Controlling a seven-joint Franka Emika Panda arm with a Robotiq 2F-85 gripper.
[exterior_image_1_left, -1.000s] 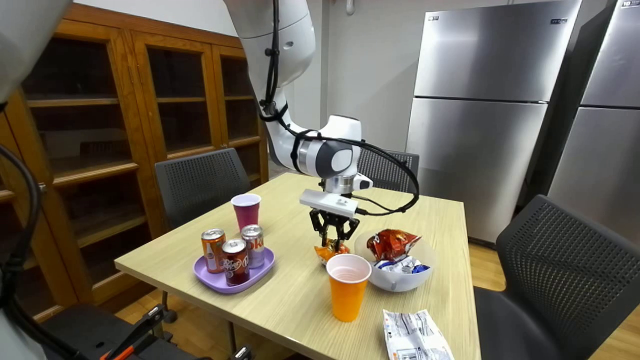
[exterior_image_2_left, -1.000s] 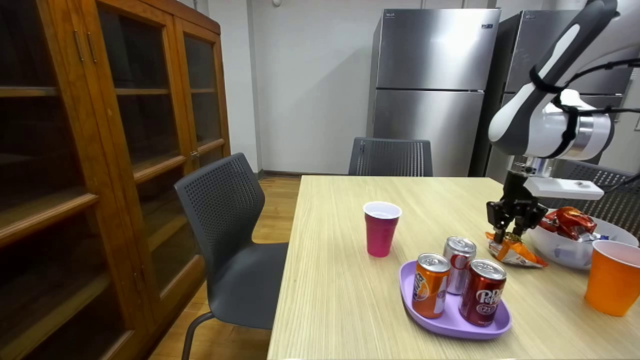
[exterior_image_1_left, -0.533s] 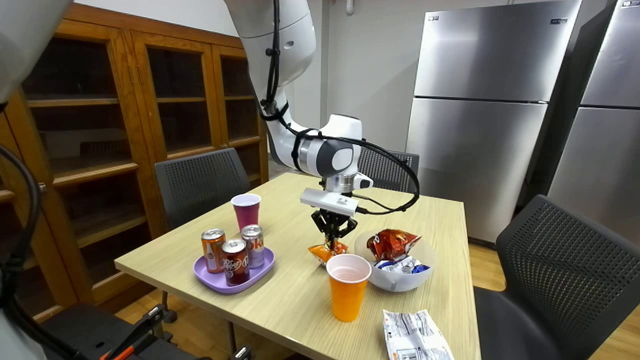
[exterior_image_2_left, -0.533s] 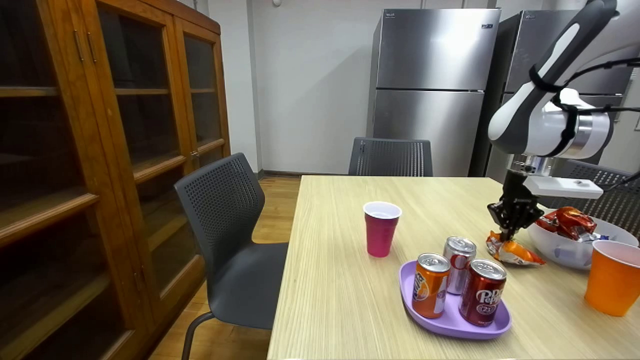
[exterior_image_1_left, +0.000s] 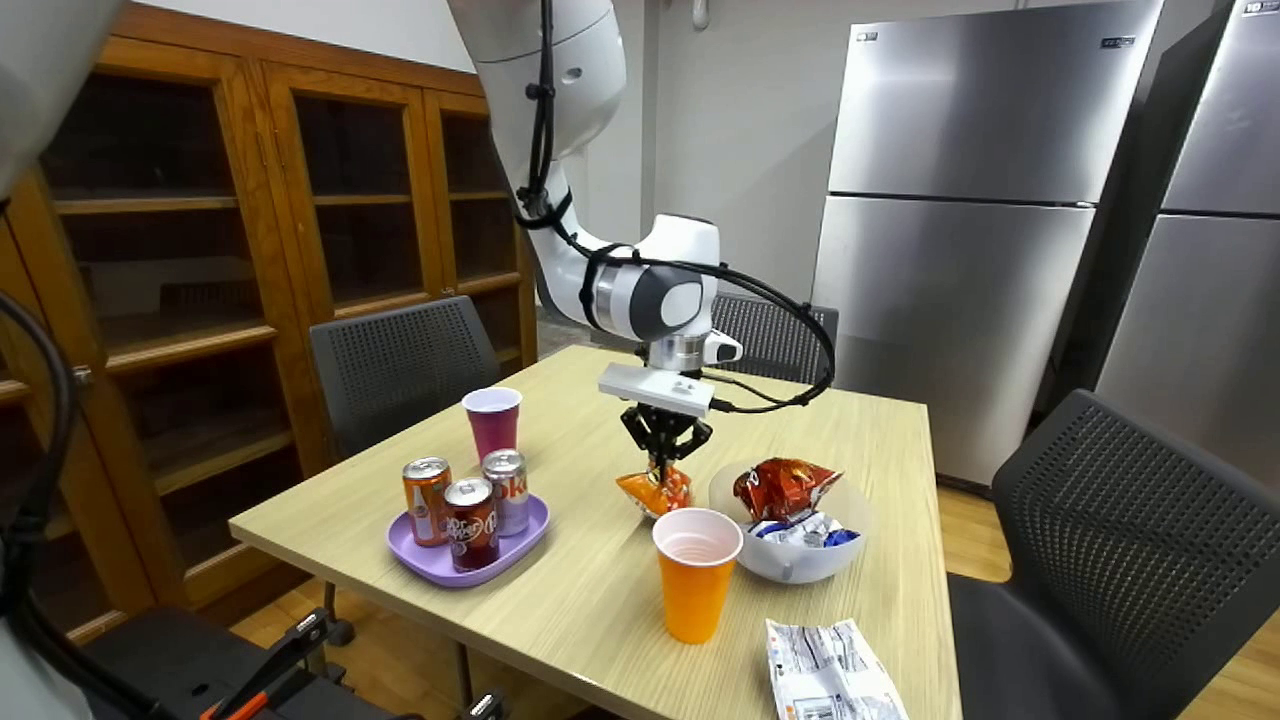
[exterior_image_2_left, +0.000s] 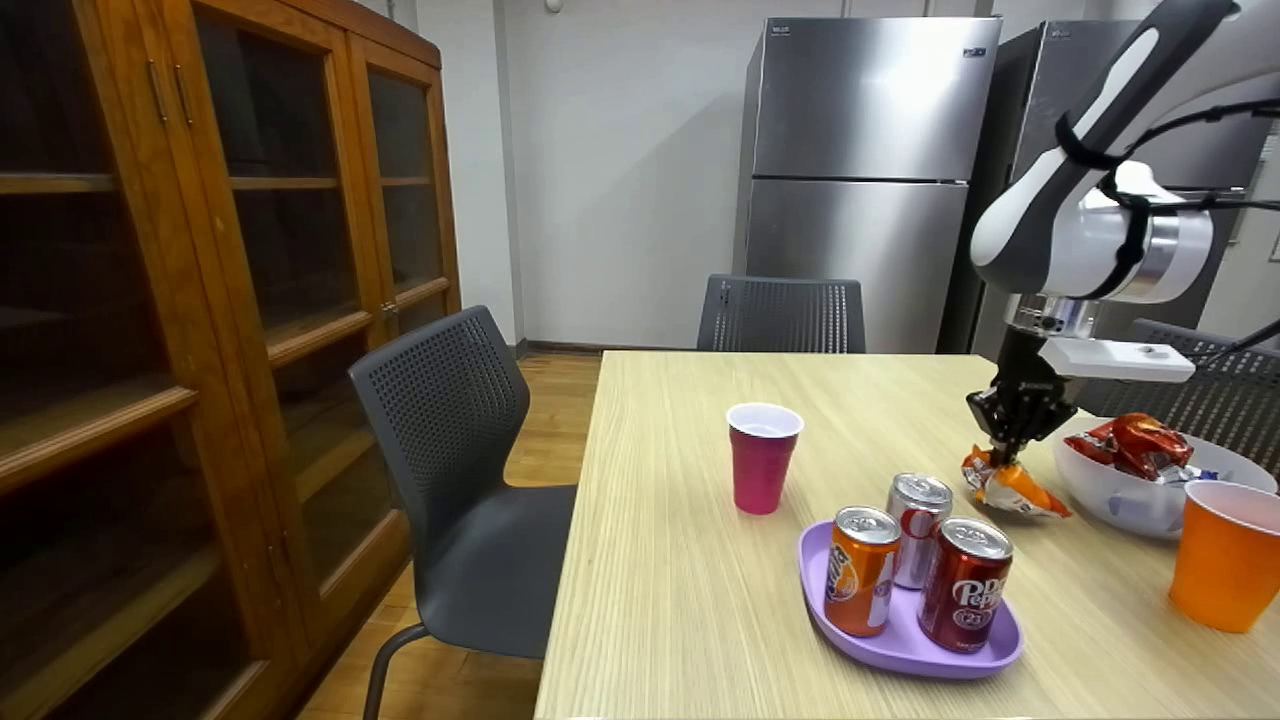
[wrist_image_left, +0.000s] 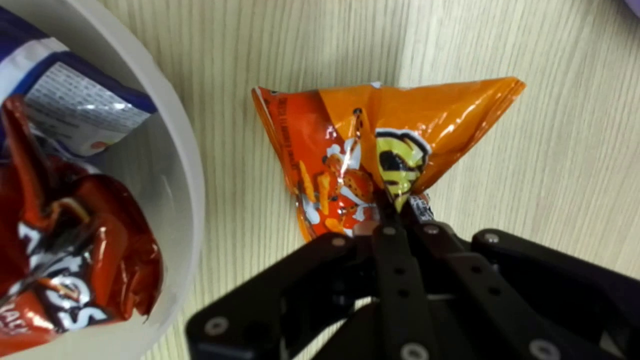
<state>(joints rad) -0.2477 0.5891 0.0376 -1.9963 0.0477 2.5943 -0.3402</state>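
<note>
On the table (exterior_image_1_left: 580, 430), taken left to right in an exterior view, a purple tray (exterior_image_1_left: 535, 522) with three drink cans (exterior_image_1_left: 471, 535) stood close to the front edge, toward the left corner; a pink cup (exterior_image_1_left: 493, 430) stood beyond it by the left edge. The orange snack bag (wrist_image_left: 345, 145) was located at mid-table, between the tray and the white bowl (exterior_image_1_left: 795, 567). By its look, the bag was light, soft and slippery, with contents liable to crush; a gathered fold or sealed end was the recommended hold. The gripper (wrist_image_left: 397, 209) was pressed together, pinching a fold in the bag's printed face; the bag was positioned directly beneath its tips, spreading to either side. Contact with the table could not be confirmed. An orange cup (exterior_image_1_left: 695, 585) stood nearer the front edge; the bowl sat toward the right edge.
</note>
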